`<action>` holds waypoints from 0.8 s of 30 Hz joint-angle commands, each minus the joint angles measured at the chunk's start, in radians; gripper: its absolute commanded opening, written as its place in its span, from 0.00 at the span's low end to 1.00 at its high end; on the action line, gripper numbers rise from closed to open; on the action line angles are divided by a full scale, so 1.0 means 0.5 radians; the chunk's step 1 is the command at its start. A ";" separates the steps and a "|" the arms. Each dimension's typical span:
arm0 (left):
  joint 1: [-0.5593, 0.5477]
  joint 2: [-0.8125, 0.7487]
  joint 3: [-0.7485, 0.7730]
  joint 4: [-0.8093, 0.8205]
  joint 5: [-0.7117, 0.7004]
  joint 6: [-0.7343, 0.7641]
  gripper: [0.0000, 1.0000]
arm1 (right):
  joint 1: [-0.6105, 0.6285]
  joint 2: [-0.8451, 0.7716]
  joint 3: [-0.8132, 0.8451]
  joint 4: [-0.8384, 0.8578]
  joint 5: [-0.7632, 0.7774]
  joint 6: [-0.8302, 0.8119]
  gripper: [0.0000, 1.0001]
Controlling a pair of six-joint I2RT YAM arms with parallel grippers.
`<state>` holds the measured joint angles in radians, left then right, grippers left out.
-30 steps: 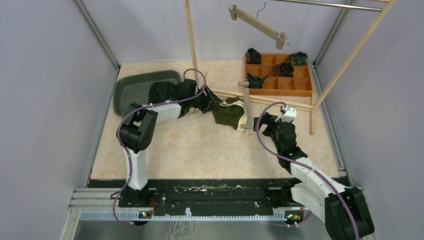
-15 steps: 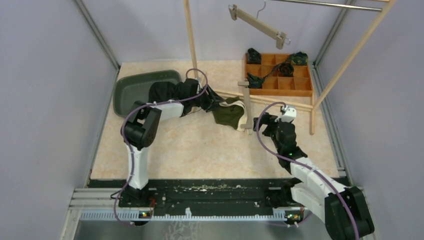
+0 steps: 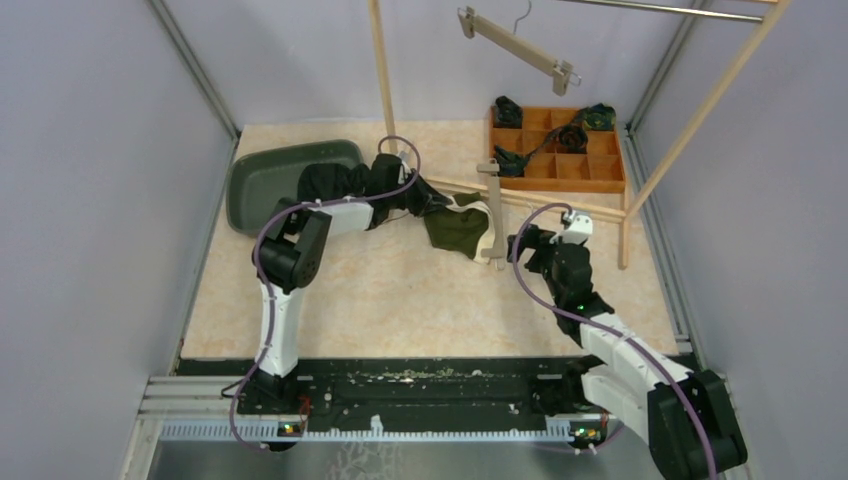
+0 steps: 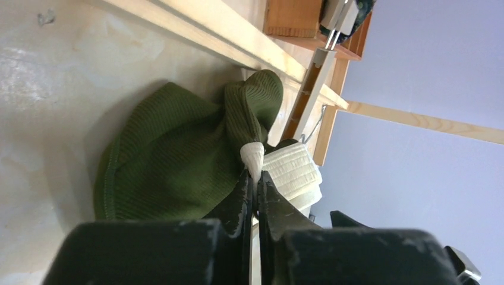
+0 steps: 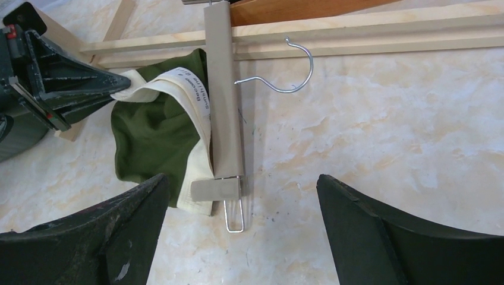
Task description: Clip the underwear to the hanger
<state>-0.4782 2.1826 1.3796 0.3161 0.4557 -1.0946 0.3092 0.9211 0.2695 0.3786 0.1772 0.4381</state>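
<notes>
so the green underwear (image 3: 455,228) was laid out flat on the counter (image 3: 400,300), a bit right of the middle and tucked up against the wooden rail (image 5: 368,32) of the rack's base. A bunched-up bit of its white waistband (image 4: 285,172) was pinched between the fingers of the left claw (image 4: 255,178), which was squeezed nearly shut on the fabric, only a sliver of gap to be seen

The hanger (image 5: 224,107) was lying flat along the right edge of the underwear, touching the waistband, with its wire hook (image 5: 285,65) pointed off to the right. The right claw (image 5: 242,176) was held wide open over the hanger's near clip (image 5: 217,190), nothing gripped

A wooden divided box (image 3: 560,150) was parked at the far right corner and a grey tray (image 3: 270,180) at the far left one
</notes>
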 commanded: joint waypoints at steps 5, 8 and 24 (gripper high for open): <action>-0.007 -0.168 0.081 -0.006 0.006 0.061 0.00 | -0.011 0.038 0.083 0.161 -0.029 0.001 0.93; -0.010 -0.268 0.127 -0.148 -0.019 0.130 0.00 | -0.011 0.074 0.103 0.179 -0.045 0.003 0.93; -0.108 -0.243 0.762 -0.871 -0.318 0.553 0.11 | -0.054 0.553 0.313 0.460 -0.394 0.141 0.89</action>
<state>-0.5282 1.9911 1.6897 -0.0261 0.3260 -0.8791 0.2913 1.1603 0.3706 0.5121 0.0441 0.4835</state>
